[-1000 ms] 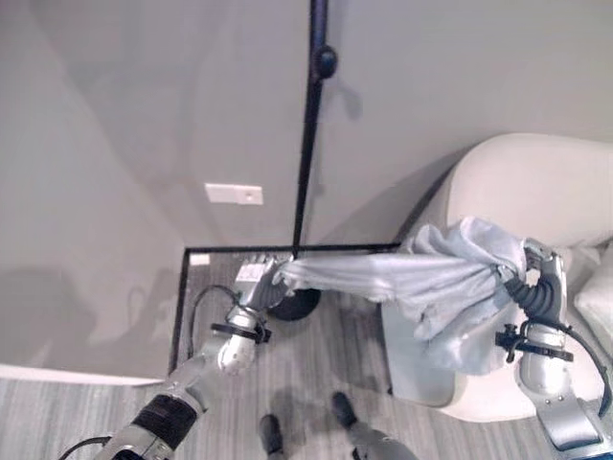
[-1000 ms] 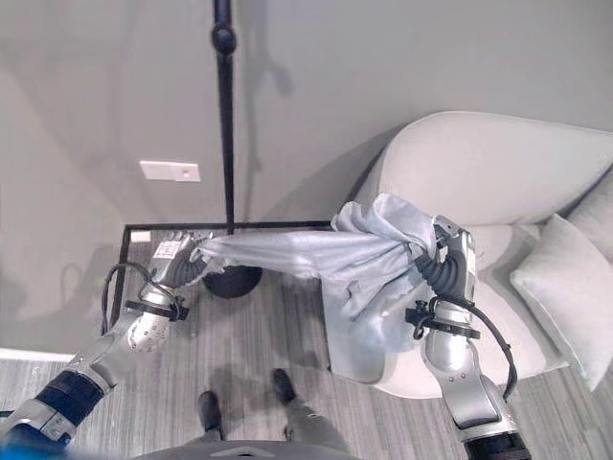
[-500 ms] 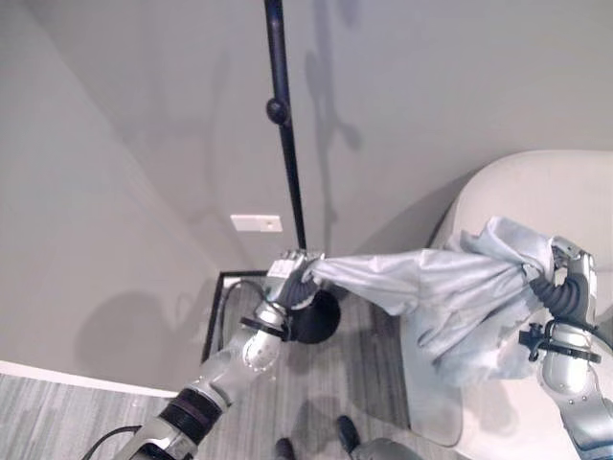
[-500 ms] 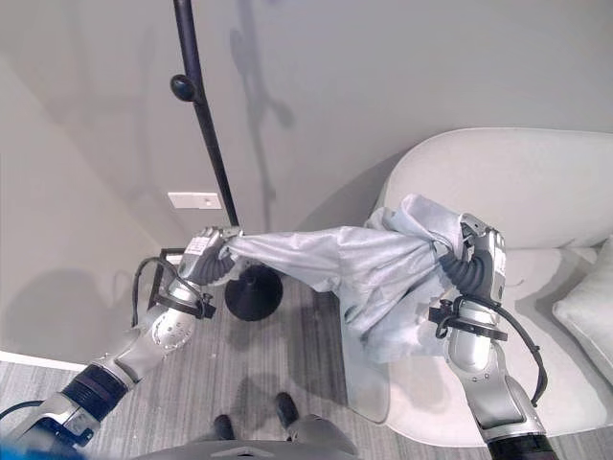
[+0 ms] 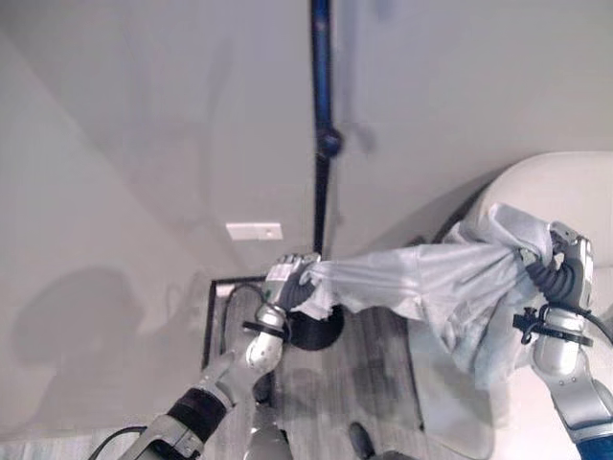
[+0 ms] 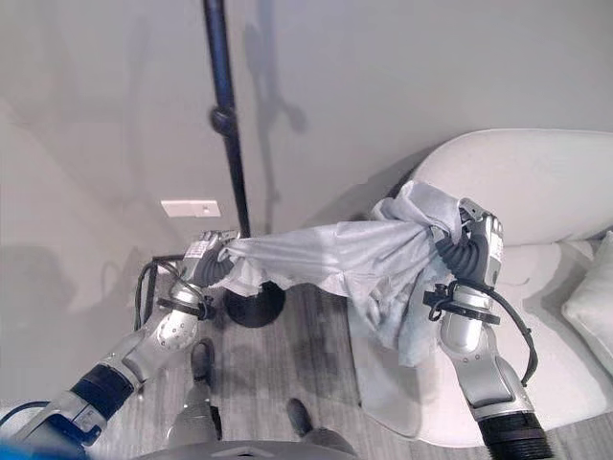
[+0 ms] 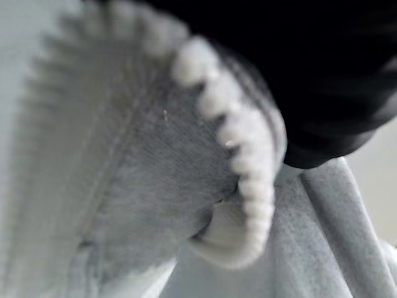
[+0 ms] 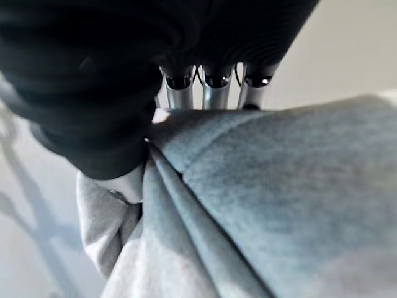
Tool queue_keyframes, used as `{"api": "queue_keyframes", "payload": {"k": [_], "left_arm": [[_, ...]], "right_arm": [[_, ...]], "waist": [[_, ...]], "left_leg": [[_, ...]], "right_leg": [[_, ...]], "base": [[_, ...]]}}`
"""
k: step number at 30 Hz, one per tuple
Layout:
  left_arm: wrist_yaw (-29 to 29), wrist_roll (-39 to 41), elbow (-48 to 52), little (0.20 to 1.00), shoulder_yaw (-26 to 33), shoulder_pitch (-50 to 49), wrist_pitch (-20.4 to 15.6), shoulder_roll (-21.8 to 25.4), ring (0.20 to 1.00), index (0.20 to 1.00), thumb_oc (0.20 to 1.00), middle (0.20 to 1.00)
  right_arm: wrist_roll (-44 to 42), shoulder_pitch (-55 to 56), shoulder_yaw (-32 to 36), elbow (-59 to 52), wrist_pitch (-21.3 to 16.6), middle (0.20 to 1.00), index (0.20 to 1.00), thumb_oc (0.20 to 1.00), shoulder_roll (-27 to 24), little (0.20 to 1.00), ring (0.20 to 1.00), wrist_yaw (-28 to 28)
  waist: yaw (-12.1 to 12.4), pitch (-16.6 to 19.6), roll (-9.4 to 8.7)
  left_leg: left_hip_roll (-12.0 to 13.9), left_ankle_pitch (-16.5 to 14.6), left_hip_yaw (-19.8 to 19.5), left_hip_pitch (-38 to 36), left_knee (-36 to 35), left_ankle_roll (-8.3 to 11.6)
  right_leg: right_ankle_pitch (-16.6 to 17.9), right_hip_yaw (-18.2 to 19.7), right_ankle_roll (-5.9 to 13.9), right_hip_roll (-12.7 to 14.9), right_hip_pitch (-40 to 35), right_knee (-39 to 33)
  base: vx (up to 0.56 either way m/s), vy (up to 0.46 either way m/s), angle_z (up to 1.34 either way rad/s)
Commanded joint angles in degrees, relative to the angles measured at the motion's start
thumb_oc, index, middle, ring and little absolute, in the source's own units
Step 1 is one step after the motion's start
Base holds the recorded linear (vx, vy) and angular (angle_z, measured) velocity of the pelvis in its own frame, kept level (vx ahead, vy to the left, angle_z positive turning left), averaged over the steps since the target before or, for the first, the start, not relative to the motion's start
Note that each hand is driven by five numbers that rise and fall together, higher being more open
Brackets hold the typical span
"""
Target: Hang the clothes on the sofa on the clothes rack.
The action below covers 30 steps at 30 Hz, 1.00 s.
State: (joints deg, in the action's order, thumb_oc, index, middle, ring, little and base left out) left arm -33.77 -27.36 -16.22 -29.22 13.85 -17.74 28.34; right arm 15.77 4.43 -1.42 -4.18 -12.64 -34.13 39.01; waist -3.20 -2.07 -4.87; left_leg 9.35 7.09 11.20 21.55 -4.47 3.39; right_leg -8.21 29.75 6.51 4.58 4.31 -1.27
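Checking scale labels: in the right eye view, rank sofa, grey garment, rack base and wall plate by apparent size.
1. sofa
2. grey garment, held up by left hand and right hand
3. rack base
4. wall plate

Soft even light, faint wall (image 5: 144, 144) shadows; wrist views blurred, out of focus

Pale grey garment (image 6: 345, 264) with a white ribbed cuff (image 7: 248, 205). Black pole of the clothes rack (image 6: 225, 125), with a black round base. Cream sofa (image 6: 517, 192). Grey wood-grain floor (image 6: 316, 364). Plain grey wall (image 6: 96, 96) bearing what seems a white plate (image 6: 190, 208).
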Motion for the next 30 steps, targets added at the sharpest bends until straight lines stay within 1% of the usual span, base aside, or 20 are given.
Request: {"api": "queue_keyframes", "payload": {"k": [1,3,5,6,7,8,9,10,11,12,13,14,15,16,18,19,21,24,26,30], "left_arm": [[-3.1,-0.4,4.2,0.2,0.6,2.4,-2.3,1.1,0.2,0.2,0.2,0.2],[-3.9,-1.2,4.8,0.2,0.7,3.1,-1.9,2.3,0.2,0.2,0.2,0.2],[-5.3,-1.5,5.0,0.2,0.8,3.8,-1.7,3.4,0.2,0.2,0.2,0.2],[-5.4,-1.5,5.0,0.2,0.9,3.8,-1.8,3.5,0.2,0.2,0.2,0.2],[-6.3,-1.9,5.0,0.2,1.2,3.9,-1.2,4.8,0.2,0.2,0.2,0.2],[-7.2,-2.2,4.6,0.2,2.5,4.0,-0.4,6.0,0.2,0.2,0.2,0.2],[-7.7,-2.6,4.6,0.2,2.9,4.2,-0.2,6.4,0.2,0.2,0.2,0.2],[-7.7,-2.6,4.6,0.2,2.8,4.2,-0.2,6.4,0.2,0.2,0.2,0.2],[-8.9,-3.9,4.4,0.2,2.9,5.4,0.0,6.8,0.2,0.2,0.2,0.2],[-9.0,-4.6,4.5,0.2,3.0,5.9,0.1,7.0,0.2,0.2,0.2,0.2],[-9.1,-4.9,4.6,0.2,3.1,6.4,0.4,7.1,0.2,0.2,0.2,0.2],[-9.4,-5.6,5.4,0.2,4.0,8.1,0.5,7.3,0.2,0.2,0.2,0.2],[-10.6,-6.8,6.8,0.2,6.2,8.6,0.2,8.0,0.2,0.2,0.2,0.2],[-11.4,-7.3,7.1,0.2,7.2,8.8,0.0,7.9,0.2,0.2,0.2,0.2],[-14.0,-8.8,9.9,0.2,10.7,9.9,1.1,9.6,0.2,0.2,0.2,0.2],[-16.6,-10.8,11.8,0.2,15.0,11.0,2.5,10.7,0.2,0.2,0.2,0.2],[-18.8,-12.3,12.8,0.2,18.2,12.6,3.9,12.2,0.2,0.2,0.2,0.2],[-21.1,-15.6,11.8,0.2,19.4,19.5,8.5,15.2,0.2,0.2,0.2,0.2],[-21.2,-17.6,10.7,0.2,19.0,22.7,11.0,17.3,0.2,0.2,0.2,0.2],[-20.0,-19.7,8.3,0.2,17.8,27.7,13.9,19.0,0.2,0.2,0.2,0.2]], "right_arm": [[1.3,-0.7,2.2,-4.9,-0.5,0.2,0.2,0.2,-1.3,0.2,0.2,1.9],[2.2,-1.4,1.8,-4.6,0.0,0.2,0.2,0.2,-0.6,0.2,0.2,2.0],[2.9,-2.9,1.4,-4.5,1.0,0.2,0.2,0.2,-0.1,0.2,0.2,2.4],[3.0,-3.0,1.3,-4.4,1.1,0.2,0.2,0.2,-0.1,0.2,0.2,2.4],[4.4,-4.3,1.0,-4.6,1.9,0.2,0.2,0.2,0.3,0.2,0.2,3.2],[6.0,-5.5,1.4,-4.2,2.7,0.2,0.2,0.2,1.0,0.2,0.2,4.8],[6.5,-5.3,1.7,-4.6,2.7,0.2,0.2,0.2,1.5,0.2,0.2,5.4],[6.5,-5.2,1.8,-4.6,2.7,0.2,0.2,0.2,1.6,0.2,0.2,5.4],[7.5,-3.9,3.4,-6.3,2.1,0.2,0.2,0.2,2.1,0.2,0.2,6.7],[8.0,-3.4,4.3,-6.9,1.7,0.2,0.2,0.2,2.4,0.2,0.2,7.1],[8.7,-2.6,5.4,-7.8,1.4,0.2,0.2,0.2,2.5,0.2,0.2,8.0],[11.2,-1.9,7.8,-9.0,1.9,0.2,0.2,0.2,2.2,0.2,0.2,10.7],[13.7,-0.5,10.3,-10.5,3.0,0.2,0.2,0.2,2.2,0.2,0.2,11.9],[14.8,0.1,11.6,-11.9,3.3,0.2,0.2,0.2,2.3,0.2,0.2,12.9],[17.6,0.7,14.4,-16.0,3.2,0.2,0.2,0.2,1.4,0.2,0.2,13.5],[22.1,0.9,15.9,-19.1,3.6,0.2,0.2,0.2,-1.1,0.2,0.2,13.1],[24.1,-0.4,16.4,-21.5,3.5,0.2,0.2,0.2,-3.3,0.2,0.2,12.3],[26.7,-6.8,14.2,-21.8,3.7,0.2,0.2,0.2,-9.3,0.2,0.2,11.0],[28.0,-9.8,13.0,-21.8,4.0,0.2,0.2,0.2,-11.9,0.2,0.2,10.5],[29.2,-16.8,10.0,-20.5,4.3,0.2,0.2,0.2,-15.3,0.2,0.2,9.2]], "waist": [[0.9,2.2,-0.77],[0.6,2.7,-0.81],[0.6,2.8,-0.48],[0.7,2.8,-0.57],[0.9,3.0,-0.16],[1.3,4.0,0.39],[0.9,4.2,0.39],[1.0,4.2,0.38],[-0.6,5.9,0.26],[-1.2,6.9,0.51],[-2.2,7.1,0.56],[-3.6,6.9,0.88],[-4.4,6.3,0.58],[-4.8,6.5,0.63],[-5.2,7.5,0.69],[-5.1,8.7,0.9],[-5.2,9.1,1.4],[-4.6,10.2,2.18],[-4.1,10.7,2.59],[-2.9,10.8,3.16]], "left_leg": [[1.0,-2.0,1.8,-1.5,1.8,4.03],[-0.2,-3.2,3.3,-2.0,2.5,3.27],[-1.5,-4.7,5.2,-2.5,3.1,1.86],[-1.5,-4.8,5.4,-2.5,3.2,1.81],[-2.2,-5.5,6.5,-3.1,3.2,0.74],[-1.4,-7.8,7.5,-4.5,3.0,0.51],[-0.8,-6.9,8.6,-4.8,3.3,0.32],[-0.7,-6.8,8.7,-4.7,3.2,0.35],[-1.0,-7.6,10.3,-7.5,1.7,0.29],[-1.5,-9.0,10.2,-8.8,0.6,0.15],[-2.0,-9.7,10.5,-10.0,-0.3,-0.36],[-4.0,-11.0,9.7,-10.6,-0.4,-1.28],[-4.6,-10.1,9.1,-12.3,-0.3,-1.42],[-4.7,-10.4,9.0,-13.3,-0.4,-1.23],[-4.3,-10.7,10.2,-15.7,-0.5,-0.59],[-3.3,-10.6,10.4,-16.4,-0.5,0.08],[-3.0,-10.3,10.5,-16.9,-0.5,0.55],[-2.4,-10.3,10.3,-17.8,-0.5,1.08],[-2.2,-10.2,10.1,-18.1,-0.5,1.35],[-2.0,-10.1,9.2,-18.2,-0.5,1.6]], "right_leg": [[3.2,-6.6,3.96,4.3,0.2,-0.4],[6.3,-7.3,5.4,6.6,1.7,-0.3],[10.9,-7.4,6.61,8.8,3.6,0.8],[11.0,-7.2,6.65,8.9,3.7,0.7],[15.5,-7.4,7.21,10.3,5.5,2.0],[20.0,-8.7,7.3,11.8,6.1,2.6],[22.3,-9.3,7.37,11.8,6.9,1.9],[22.6,-9.2,7.34,11.8,6.9,1.7],[22.2,-9.9,7.95,9.4,7.9,-1.4],[19.5,-9.8,8.27,7.5,7.6,-3.1],[16.3,-9.4,8.25,4.8,8.6,-3.6],[12.1,-6.5,8.25,-0.6,10.1,-3.5],[11.6,-4.1,7.69,-3.1,10.8,-1.9],[11.3,-3.0,7.32,-4.4,10.5,-1.9],[11.4,-3.2,6.79,-5.2,9.0,-2.8],[10.5,-3.7,6.22,-5.5,8.0,-3.3],[10.1,-4.0,6.05,-5.5,7.3,-3.2],[9.1,-4.6,5.68,-5.0,6.1,-3.0],[8.7,-4.9,5.5,-4.7,5.6,-2.9],[8.0,-6.0,5.09,-4.2,4.6,-2.8]], "base": [[0.24,0.289,-0.32],[0.2,0.258,-0.17],[0.13,0.224,-0.08],[0.12,0.174,-0.15],[0.25,0.12,-0.39],[0.23,0.106,-0.4],[0.15,0.012,-0.44],[0.07,0.041,-0.24],[0.2,0.129,-0.27],[0.22,0.206,-0.31],[0.15,0.262,-0.4],[0.04,0.157,-0.31],[0.05,0.08,-0.05],[0.07,-0.036,-0.13],[0.22,-0.078,-0.39],[0.25,-0.115,-0.1],[0.12,-0.057,0.1],[0.09,-0.029,0.03],[0.07,-0.013,-0.02],[0.05,-0.007,0.04]]}}
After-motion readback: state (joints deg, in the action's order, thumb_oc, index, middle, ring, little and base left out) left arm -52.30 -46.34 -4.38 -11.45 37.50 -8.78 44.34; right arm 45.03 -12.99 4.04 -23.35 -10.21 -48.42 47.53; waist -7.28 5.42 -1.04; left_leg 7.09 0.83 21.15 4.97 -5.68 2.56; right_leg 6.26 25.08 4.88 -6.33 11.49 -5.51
